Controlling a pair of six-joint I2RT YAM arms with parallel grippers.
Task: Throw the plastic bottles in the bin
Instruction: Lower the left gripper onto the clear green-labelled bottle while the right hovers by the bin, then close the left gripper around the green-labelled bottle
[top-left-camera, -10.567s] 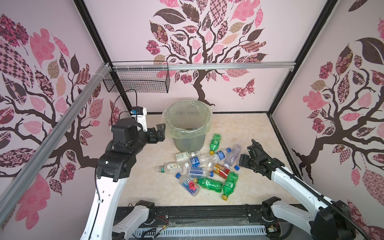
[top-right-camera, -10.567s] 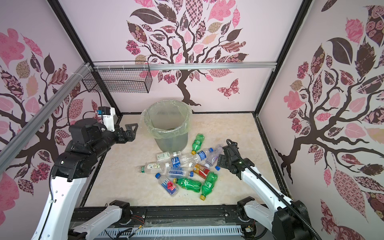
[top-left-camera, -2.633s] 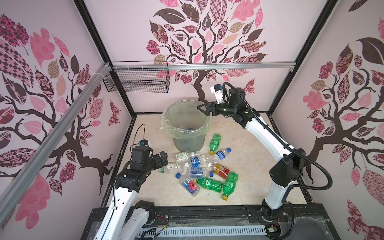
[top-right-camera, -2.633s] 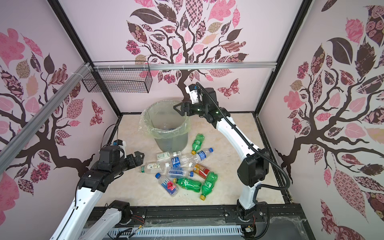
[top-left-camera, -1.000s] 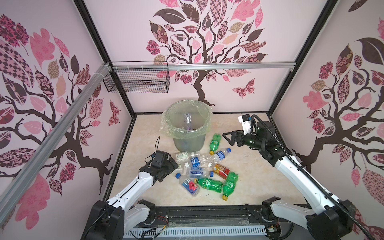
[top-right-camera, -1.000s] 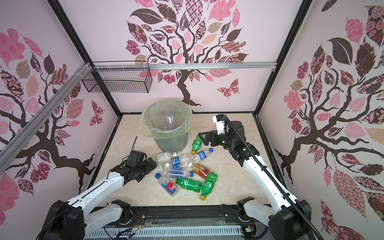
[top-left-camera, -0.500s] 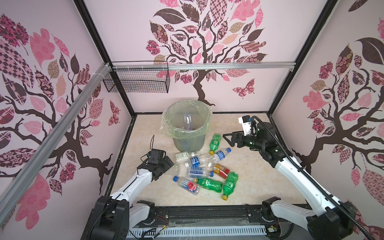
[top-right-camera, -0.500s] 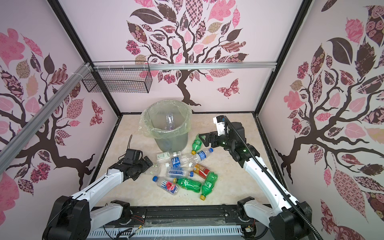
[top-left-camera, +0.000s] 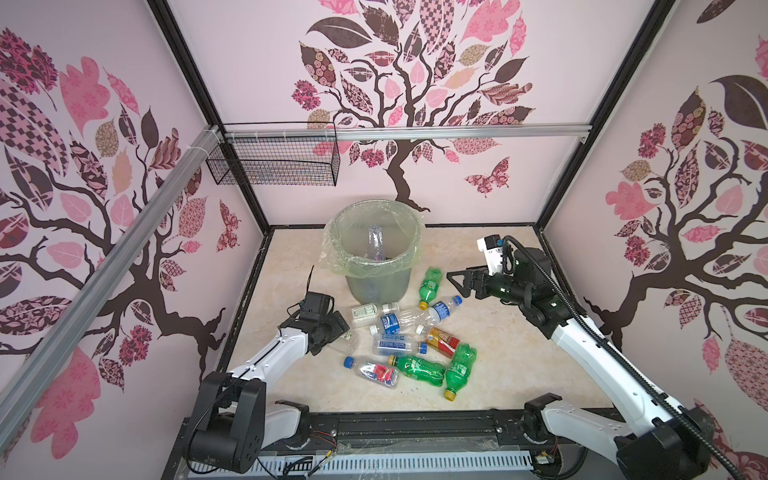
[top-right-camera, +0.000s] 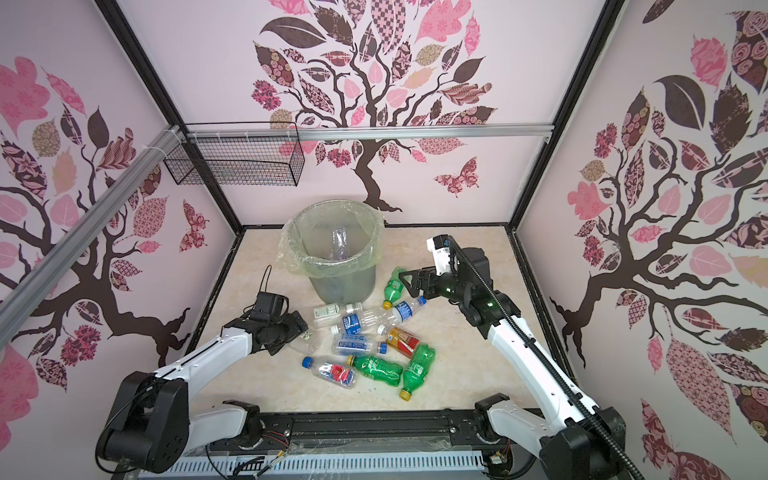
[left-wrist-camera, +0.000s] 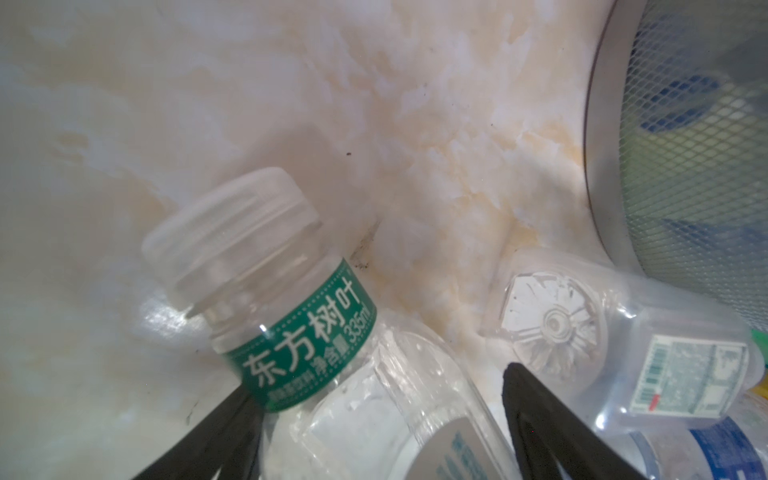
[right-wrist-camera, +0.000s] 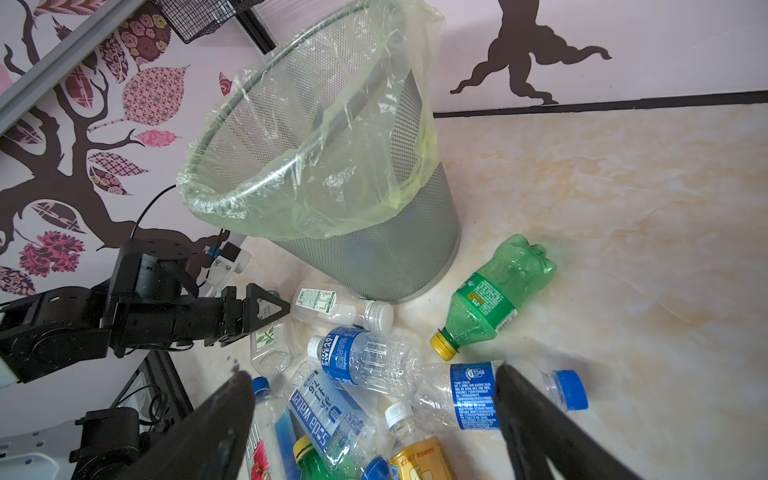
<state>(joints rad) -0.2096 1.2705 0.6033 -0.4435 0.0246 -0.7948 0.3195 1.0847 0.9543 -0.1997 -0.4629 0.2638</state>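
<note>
On the marbled floor (top-left-camera: 498, 353) beside the bin (top-left-camera: 376, 286), your left gripper (left-wrist-camera: 376, 384) straddles a clear green-labelled bottle (left-wrist-camera: 299, 349), probably to lift it, though I cannot tell if it grips; your right gripper (right-wrist-camera: 372, 374) hovers spread.

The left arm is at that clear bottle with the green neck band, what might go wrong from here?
The left end effector straddles the clear bottle near its shoulder; the thin plastic may pivot or slip out when lifted.
The white-labelled bottle lies right beside one finger and may get knocked aside.
The right end effector hangs open beside the bin; both arms could crowd there.
</note>
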